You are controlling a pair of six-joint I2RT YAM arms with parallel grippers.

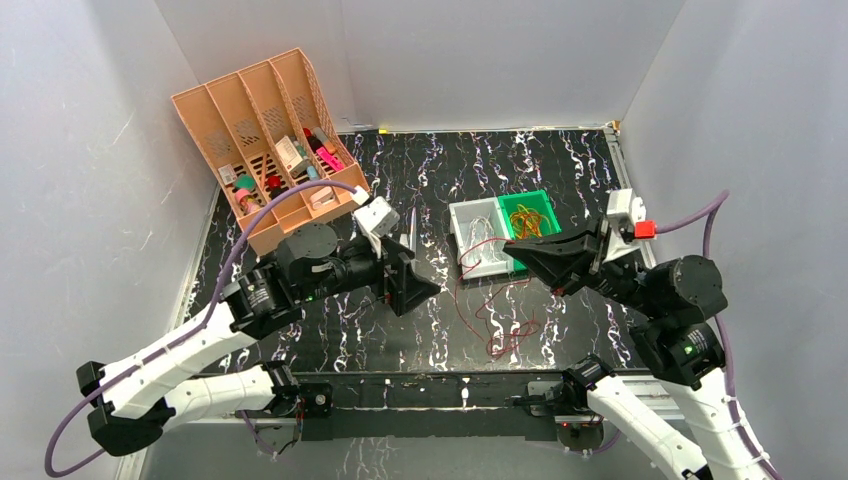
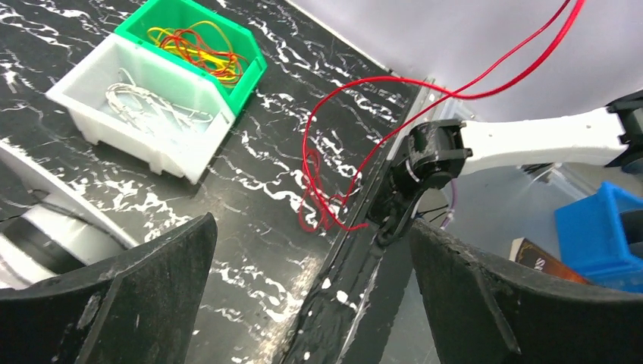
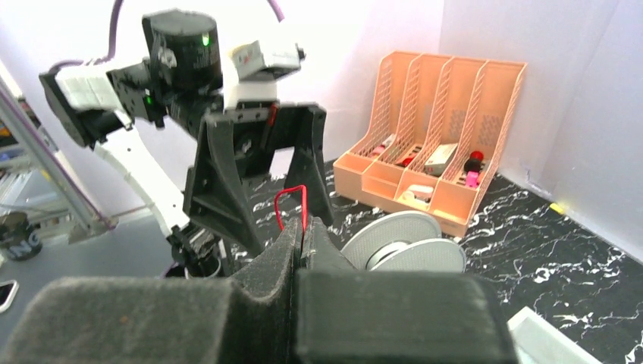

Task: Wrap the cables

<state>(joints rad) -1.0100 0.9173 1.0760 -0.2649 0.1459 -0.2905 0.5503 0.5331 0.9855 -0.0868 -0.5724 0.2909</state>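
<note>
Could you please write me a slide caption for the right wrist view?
Right gripper pinches a loop of thin red wire, facing the open left gripper; peach mesh desk organizer behind.

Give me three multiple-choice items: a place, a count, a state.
1. The green bin sits: A) right of the white bin; B) at the near edge; C) in the far left corner.
2. The orange rack has: A) two slots; B) four slots; C) six slots.
3. The right gripper is: A) wide open; B) out of view; C) shut on the red wire.
Answers: 1 A, the top view shows them side by side. 2 B, three dividers make four. 3 C, it pinches a red loop.
</note>
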